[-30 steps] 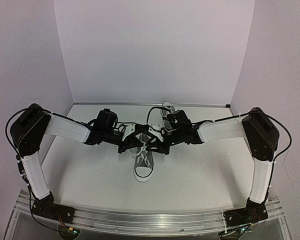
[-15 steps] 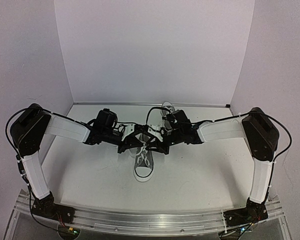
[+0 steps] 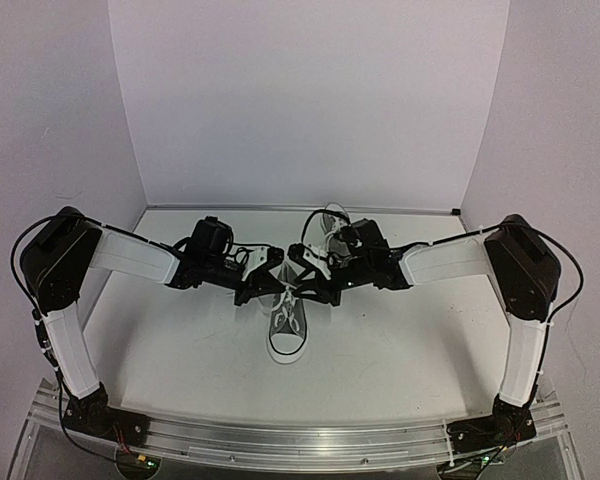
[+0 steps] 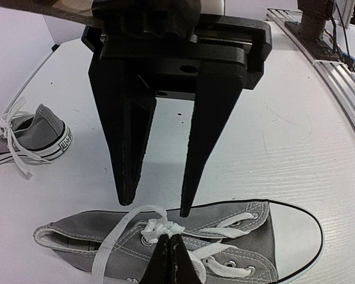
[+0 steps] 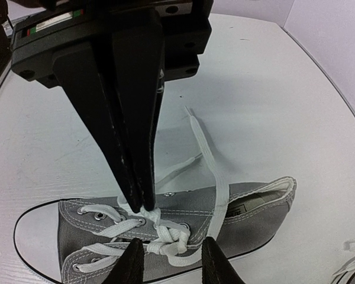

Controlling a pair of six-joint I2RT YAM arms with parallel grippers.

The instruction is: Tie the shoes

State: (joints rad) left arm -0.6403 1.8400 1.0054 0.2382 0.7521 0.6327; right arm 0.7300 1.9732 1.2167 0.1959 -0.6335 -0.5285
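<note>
L arm [image 3: 130, 258] reaches in from L side of desk [image 3: 180, 340] toward ctr. L end effector [image 4: 170, 251] is fully closed, tips together and pressed onto the knot [image 4: 163, 226] of white laces on near shoe [image 3: 288, 330]. Can't tell if any lace is actually pinched btwn the tips.

Near shoe sits mid-desk btwn the two end effectors, upright on its sole, toe cap toward arm bases, heel toward back wall. One lace end [image 5: 202, 142] trails loose off the shoe onto the desk. Another strand [image 4: 112, 236] curves over the shoe's opening.

R end effector [image 5: 171, 241] is narrowly apart, one finger either side of the knot w/ a clear gap, tips down at the lacing.

Far shoe [image 3: 332, 222] is at back of desk, just behind R wrist, apart from near shoe, its laces [image 4: 12, 136] spread beside it. R arm [image 3: 445, 262] comes in from R side.
</note>
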